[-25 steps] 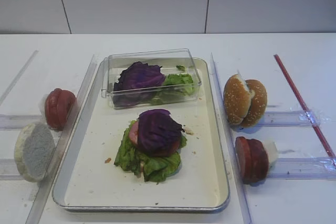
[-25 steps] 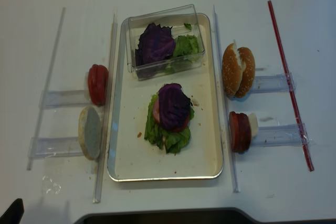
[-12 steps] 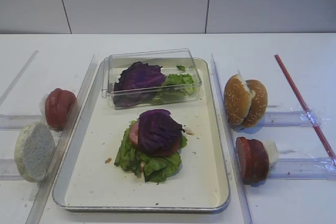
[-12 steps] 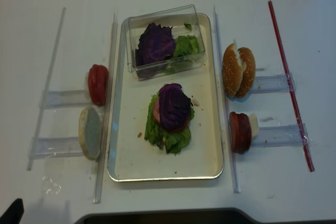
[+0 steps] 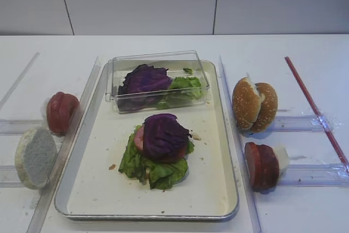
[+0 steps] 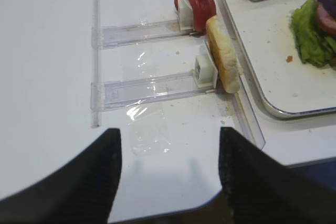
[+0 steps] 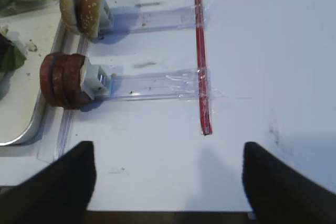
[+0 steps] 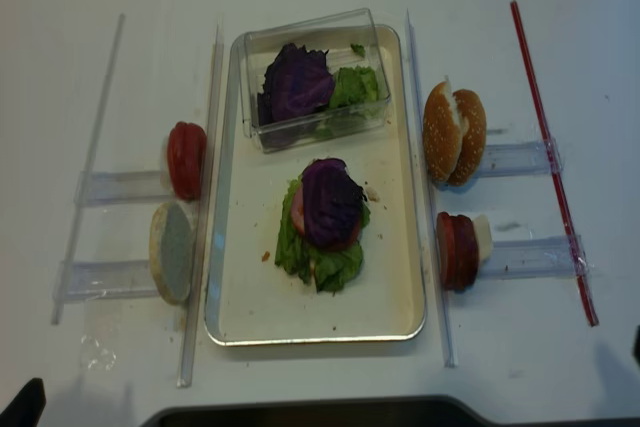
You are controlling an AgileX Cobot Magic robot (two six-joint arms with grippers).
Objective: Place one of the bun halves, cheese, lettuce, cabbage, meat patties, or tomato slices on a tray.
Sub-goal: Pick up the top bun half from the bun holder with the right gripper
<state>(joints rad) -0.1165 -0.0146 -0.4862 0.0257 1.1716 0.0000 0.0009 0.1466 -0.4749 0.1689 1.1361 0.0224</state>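
Observation:
On the cream tray (image 5: pixel 212 156) lies a stack: lettuce (image 5: pixel 148 168) underneath, a pink slice (image 5: pixel 138 137), and cabbage (image 5: pixel 163 135) on top. Right of the tray, two sesame bun halves (image 5: pixel 246 103) stand on edge, with meat patties (image 5: pixel 262 166) in front of them. To its left are tomato slices (image 5: pixel 61 113). I see no cheese. My right gripper (image 7: pixel 168 182) hovers open over bare table near the patties (image 7: pixel 63 80), nothing between its fingers. My left gripper (image 6: pixel 168 171) is open and empty too, near the table's front edge.
A clear plastic box (image 5: pixel 158 80) holding more cabbage and lettuce sits at the tray's far end. A pale bun half (image 5: pixel 35 156) stands left of the tray. Clear plastic rails (image 5: pixel 305 175) and a red strip (image 5: pixel 313 107) lie on the white table.
A dark tip of the right gripper now shows at the lower right edge of the overhead view. The food has not moved.

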